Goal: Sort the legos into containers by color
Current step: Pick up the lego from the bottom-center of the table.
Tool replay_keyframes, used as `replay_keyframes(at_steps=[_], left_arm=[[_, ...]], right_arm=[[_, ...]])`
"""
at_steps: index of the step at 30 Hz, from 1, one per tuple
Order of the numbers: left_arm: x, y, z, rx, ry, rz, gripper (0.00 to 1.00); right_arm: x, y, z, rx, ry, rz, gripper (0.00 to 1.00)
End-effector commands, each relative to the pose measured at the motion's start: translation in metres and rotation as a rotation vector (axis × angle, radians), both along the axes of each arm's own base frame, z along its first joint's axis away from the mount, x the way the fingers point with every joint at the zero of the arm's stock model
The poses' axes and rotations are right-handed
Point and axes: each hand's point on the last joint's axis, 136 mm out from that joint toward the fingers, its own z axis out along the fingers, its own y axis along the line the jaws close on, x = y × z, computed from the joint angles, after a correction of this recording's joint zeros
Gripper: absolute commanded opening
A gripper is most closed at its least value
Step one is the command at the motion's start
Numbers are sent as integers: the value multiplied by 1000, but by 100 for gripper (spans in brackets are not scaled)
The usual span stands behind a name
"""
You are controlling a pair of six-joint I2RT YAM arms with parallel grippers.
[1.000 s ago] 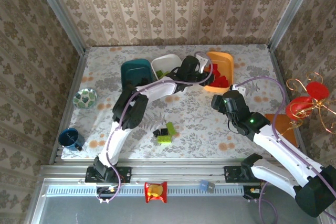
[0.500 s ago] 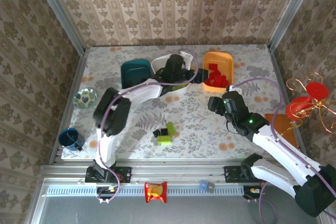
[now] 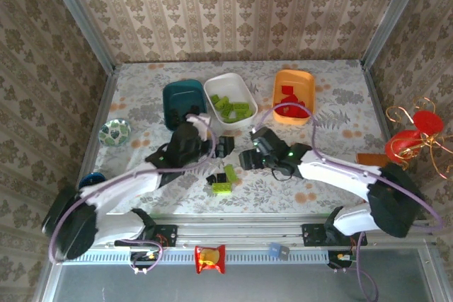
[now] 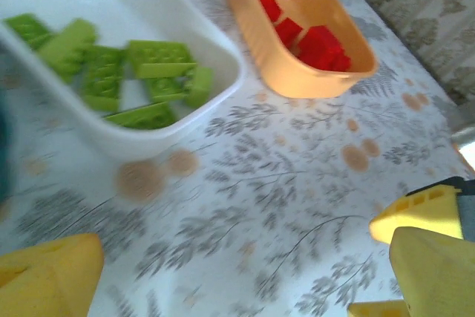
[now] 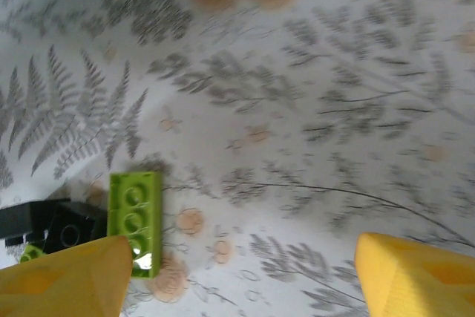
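The white tub (image 3: 244, 95) (image 4: 215, 83) holds several lime green legos (image 3: 228, 107) (image 4: 145, 72). Red legos (image 3: 291, 100) (image 4: 315, 38) lie in the orange tub (image 3: 306, 79) (image 4: 297, 83). The dark teal tub (image 3: 182, 100) stands left of them. Loose on the table lie green bricks (image 3: 229, 173) (image 5: 133, 213) and black bricks (image 3: 215, 183) (image 5: 67, 231). My left gripper (image 3: 223, 146) (image 4: 237, 280) hovers open above bare cloth in front of the white tub. Just right of the loose bricks, my right gripper (image 3: 248, 158) (image 5: 237, 280) is open and empty, its left finger (image 5: 67, 280) beside the green brick.
A small patterned dish (image 3: 114, 132) sits at the left and a blue cup (image 3: 90, 180) peeks out behind my left arm. Red ornaments on a wire stand (image 3: 414, 136) are beyond the table's right edge. The patterned cloth (image 3: 325, 175) covers the table.
My left gripper drew back from above the tubs to the table's middle and opened. My right gripper swung left toward the loose bricks.
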Motion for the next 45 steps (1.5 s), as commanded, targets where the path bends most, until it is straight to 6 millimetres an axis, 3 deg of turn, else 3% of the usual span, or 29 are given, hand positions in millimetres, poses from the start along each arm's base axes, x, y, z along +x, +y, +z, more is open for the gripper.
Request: replay_keyframes(at_steps=[1, 5, 9, 15, 19, 24, 33, 38, 45], left_arm=[[-12, 49, -11, 111, -9, 136, 100], [-33, 93, -25, 156, 29, 249, 100], [-44, 112, -30, 165, 42, 283, 100], [-44, 113, -32, 170, 46, 284, 100], [-41, 111, -34, 179, 58, 276, 100], [-39, 113, -35, 186, 66, 284, 100], [-38, 120, -33, 173, 69, 298, 100], [-38, 125, -35, 171, 76, 312, 100], [-38, 128, -36, 164, 76, 320, 100]], right_arm=[[-6, 28, -7, -29, 1, 99, 80], [-18, 53, -14, -69, 1, 198, 77], [-42, 73, -22, -80, 50, 298, 76], [-84, 89, -42, -82, 189, 424, 77], [-98, 92, -53, -125, 240, 461, 77], [-100, 92, -68, -159, 264, 466, 78], [-61, 103, -59, -242, 112, 468, 81], [-74, 115, -66, -243, 170, 550, 79], [-99, 106, -77, -277, 216, 581, 73]])
